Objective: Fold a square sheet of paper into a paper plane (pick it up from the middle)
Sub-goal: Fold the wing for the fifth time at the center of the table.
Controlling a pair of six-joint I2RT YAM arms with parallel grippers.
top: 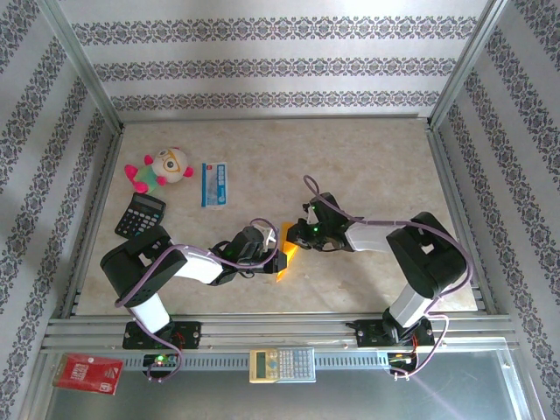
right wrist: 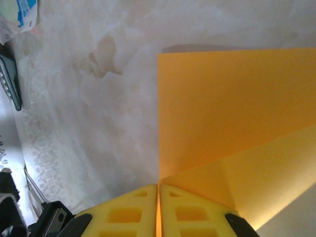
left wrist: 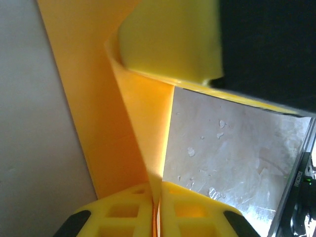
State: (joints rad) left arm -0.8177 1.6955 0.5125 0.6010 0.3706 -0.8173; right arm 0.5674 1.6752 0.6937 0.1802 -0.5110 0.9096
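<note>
Holding an orange sheet of paper (top: 284, 255), partly folded and curling upward, near the front middle of the table (top: 376, 166). Gripped on opposite edges by the closed fingers of the left gripper (top: 269, 252) and right gripper (top: 298, 236). Well apart from the calculator (top: 140, 216), packet (top: 214, 184) and plush toy (top: 162, 169) at far left.

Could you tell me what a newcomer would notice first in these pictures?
The bright orange sheet of paper, midway across the table and toward its near edge, draws the eye first. It is pinched by both the left gripper and the right gripper. Next comes the pink-and-white plush toy at the far left, with a black calculator nearer the arms.
</note>
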